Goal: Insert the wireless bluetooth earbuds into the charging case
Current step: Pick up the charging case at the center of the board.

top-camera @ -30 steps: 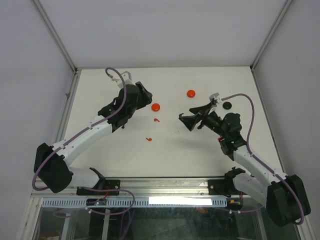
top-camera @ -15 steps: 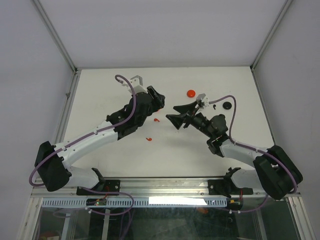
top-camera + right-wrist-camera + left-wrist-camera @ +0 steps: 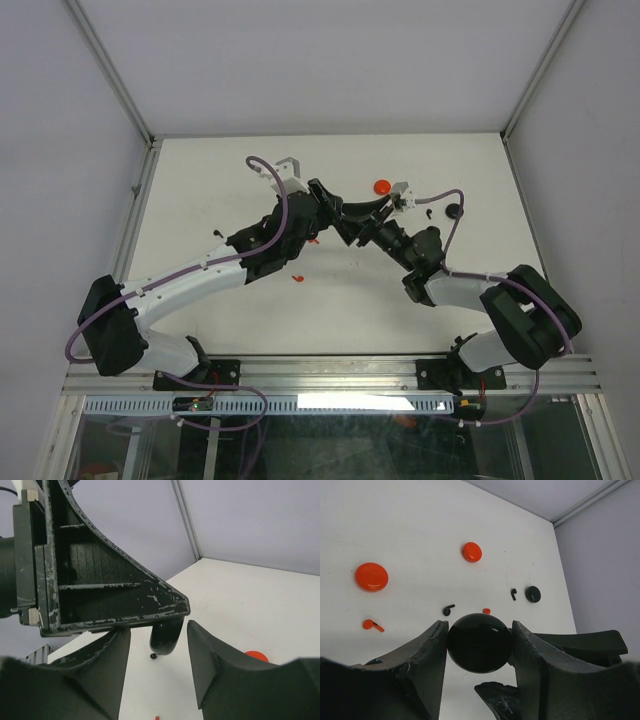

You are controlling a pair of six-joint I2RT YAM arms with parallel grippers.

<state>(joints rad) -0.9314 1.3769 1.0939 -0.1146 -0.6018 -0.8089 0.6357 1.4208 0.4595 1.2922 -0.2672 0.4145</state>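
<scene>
- A white table (image 3: 400,300) stands in a booth of pale grey walls (image 3: 300,60) with metal rails (image 3: 110,70) running up from its far corners.
- The two arms meet above the middle of the table. The left gripper (image 3: 479,626) clamps a glossy black charging case (image 3: 479,647) by its edges, clear of the surface.
- The right gripper (image 3: 160,630) has its jaws apart, one on each side of that case's rim, with a gap showing on one side.
- The left wrist view shows four earbuds loose on the table: a red earbud (image 3: 372,625), a black earbud (image 3: 449,610), a second red earbud (image 3: 486,611), and a second black earbud (image 3: 513,594) just beside a black case (image 3: 533,594).
- That view shows a red case (image 3: 371,576) and a farther red case (image 3: 471,552). The top view shows only one.
- Bare white surface lies between the grippers and the near edge, and along the far edge.
</scene>
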